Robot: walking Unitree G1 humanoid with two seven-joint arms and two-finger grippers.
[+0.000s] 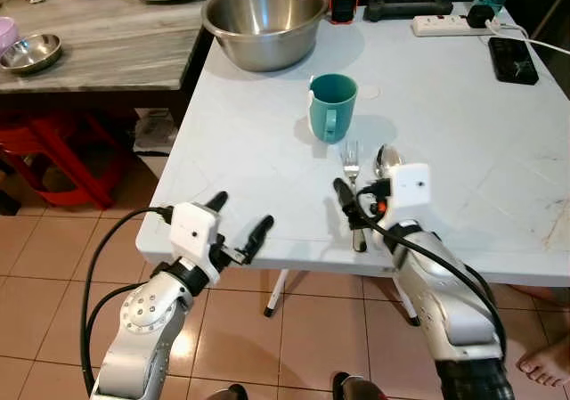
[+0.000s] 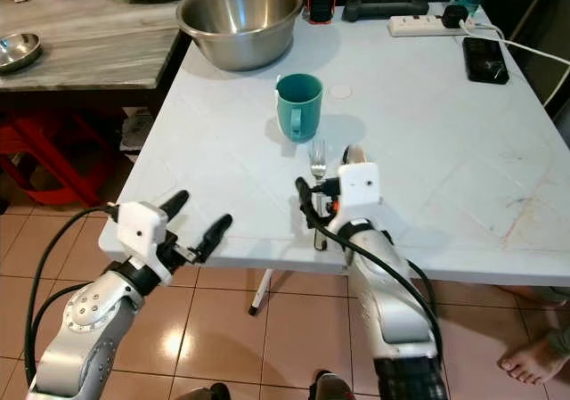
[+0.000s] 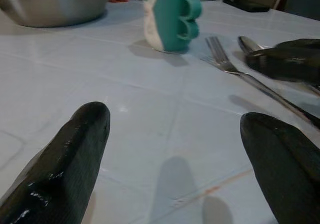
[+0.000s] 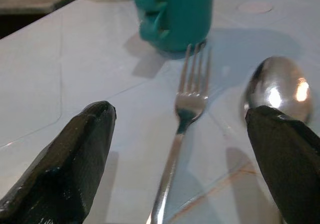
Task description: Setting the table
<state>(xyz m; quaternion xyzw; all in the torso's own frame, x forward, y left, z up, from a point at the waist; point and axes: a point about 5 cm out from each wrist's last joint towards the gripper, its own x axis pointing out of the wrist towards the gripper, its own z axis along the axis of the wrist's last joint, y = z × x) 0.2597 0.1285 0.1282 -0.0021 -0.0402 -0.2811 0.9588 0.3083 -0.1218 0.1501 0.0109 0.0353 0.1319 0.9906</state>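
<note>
Table (image 1: 267,151): teal mug (image 1: 332,106) near centre; fork (image 1: 353,173) and spoon (image 1: 388,159) side by side just before it.
Right gripper (image 1: 354,206): fingers wide apart, straddling fork handle, holding nothing.
Left gripper (image 1: 240,220): fingers spread, empty, at table's near edge.
Steel bowl (image 1: 265,19): far side.

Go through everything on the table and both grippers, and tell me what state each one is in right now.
Teal plastic mug: upright, handle toward the robot.
Large steel mixing bowl: upright at the table's far edge.
Steel fork: flat on the table, tines toward the mug.
Steel spoon: flat, beside the fork, bowl up.
Black phone: flat, screen dark.
Left gripper: open, at the table's near edge.
Right gripper: open, astride the fork's handle.
</note>
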